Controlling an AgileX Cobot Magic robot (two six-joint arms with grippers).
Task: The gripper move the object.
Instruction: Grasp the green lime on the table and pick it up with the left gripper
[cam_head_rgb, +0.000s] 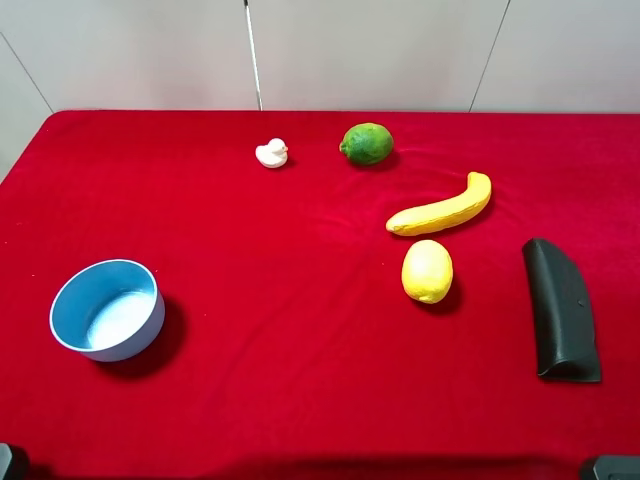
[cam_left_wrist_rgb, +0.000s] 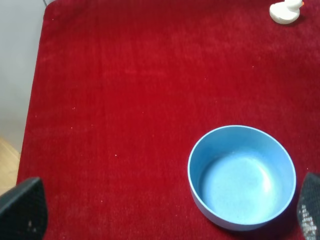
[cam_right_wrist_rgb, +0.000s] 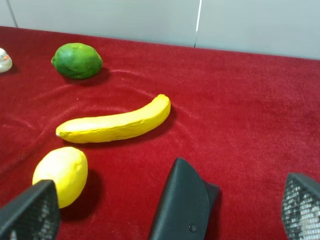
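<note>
Spread wide and holding nothing, the left gripper (cam_left_wrist_rgb: 165, 212) hangs at the front left corner near the blue bowl (cam_head_rgb: 135, 340); the right gripper (cam_right_wrist_rgb: 166, 210), likewise spread, hangs at the front right corner near a black curved block (cam_head_rgb: 562, 308). The green lime (cam_head_rgb: 367, 143) rests on the red cloth (cam_head_rgb: 300, 350) near the far edge, about midway along it, a white duck (cam_head_rgb: 271, 153) near it, banana (cam_head_rgb: 441, 208) and yellow lemon (cam_head_rgb: 427, 270) nearer the front.

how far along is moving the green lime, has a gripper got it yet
Nothing looks done: the round green bumpy lime sits untouched on the red cloth, near the small white duck. Nothing is in hand: the left gripper and right gripper are both open and empty, away from it. Left to do: reach, grasp and move the lime.
</note>
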